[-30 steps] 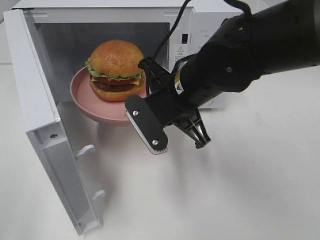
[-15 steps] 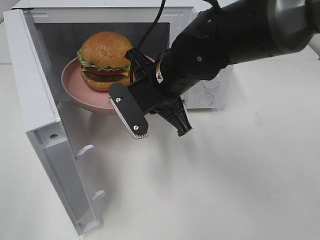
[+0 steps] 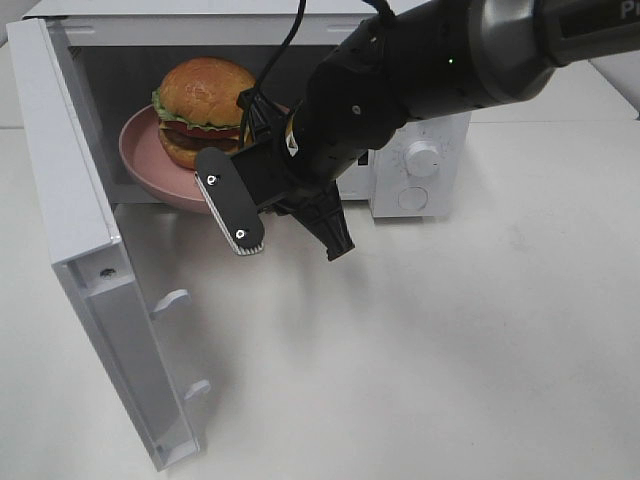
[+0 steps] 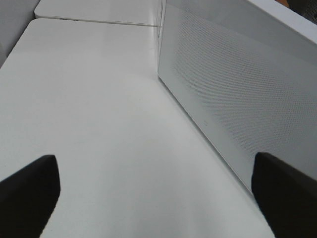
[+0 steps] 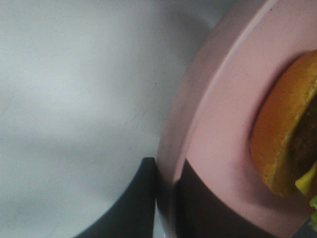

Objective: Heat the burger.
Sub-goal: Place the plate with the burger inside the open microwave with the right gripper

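Left, wrist view: the left pincer (image 4: 158, 198) hangs over the white table (image 4: 89, 99). Its two dark fingertips (image 4: 29, 193) stand wide apart with nothing between them. Beside it rises a white panel (image 4: 237, 89) patterned with fine dots.

Left, high view: the white hinged door (image 3: 80, 200) of the white box-shaped microwave oven (image 3: 200, 20) stands swung fully open towards the near left. Two hook-shaped latches project from its inner face.

Centre left: the round burger (image 3: 205, 100), with a glossy golden-brown bun, green lettuce, red tomato and a dark patty, sits on a flat round pink plate (image 3: 145, 165). The plate lies partly inside the oven cavity, and its near rim reaches out past the opening. Whether the plate rests on the cavity floor cannot be told.

Centre: the right pincer (image 5: 168, 198) is nearly closed, its dark fingers (image 5: 143, 198) clamped on either face of the plate's rim (image 5: 223, 124). The burger (image 5: 282, 134) lies just beyond the grip.

Centre right: the black, jointed right arm (image 3: 430, 70) reaches in from the far right and slopes down and leftward across the oven front. A small yellow-and-white label (image 3: 290, 145) sits on its wrist, with writing too small to read.

Right: the oven's white control panel (image 3: 430, 180) shows two round knobs (image 3: 422, 158) below the arm, and their markings are not legible. The bare white table (image 3: 450, 350) fills the near and right of the scene.
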You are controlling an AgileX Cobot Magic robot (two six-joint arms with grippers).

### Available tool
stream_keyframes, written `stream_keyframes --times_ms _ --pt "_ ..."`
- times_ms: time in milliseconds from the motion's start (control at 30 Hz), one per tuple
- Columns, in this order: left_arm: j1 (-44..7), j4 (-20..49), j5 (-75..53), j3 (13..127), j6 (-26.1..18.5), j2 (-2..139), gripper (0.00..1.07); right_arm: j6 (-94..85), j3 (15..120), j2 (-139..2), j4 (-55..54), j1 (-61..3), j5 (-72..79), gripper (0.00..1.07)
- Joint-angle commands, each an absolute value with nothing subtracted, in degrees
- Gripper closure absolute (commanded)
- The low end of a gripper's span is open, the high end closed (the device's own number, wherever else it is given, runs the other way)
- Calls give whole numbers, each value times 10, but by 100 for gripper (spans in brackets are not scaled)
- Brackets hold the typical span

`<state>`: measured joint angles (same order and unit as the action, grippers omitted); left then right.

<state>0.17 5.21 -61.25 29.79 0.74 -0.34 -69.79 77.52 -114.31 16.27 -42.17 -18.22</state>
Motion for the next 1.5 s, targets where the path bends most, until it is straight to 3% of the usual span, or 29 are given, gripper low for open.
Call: stream_keyframes --times_ms 33,800,1500 --pt "1 51 -614 296 7 -13 9 -676 806 -1150 175 -421 -164 104" --pt "1 51 -614 296 7 -13 9 -608 964 -1260 249 -418 -210 103" --pt "1 40 -614 296 7 -13 9 -588 998 -1295 274 -389 -200 104"
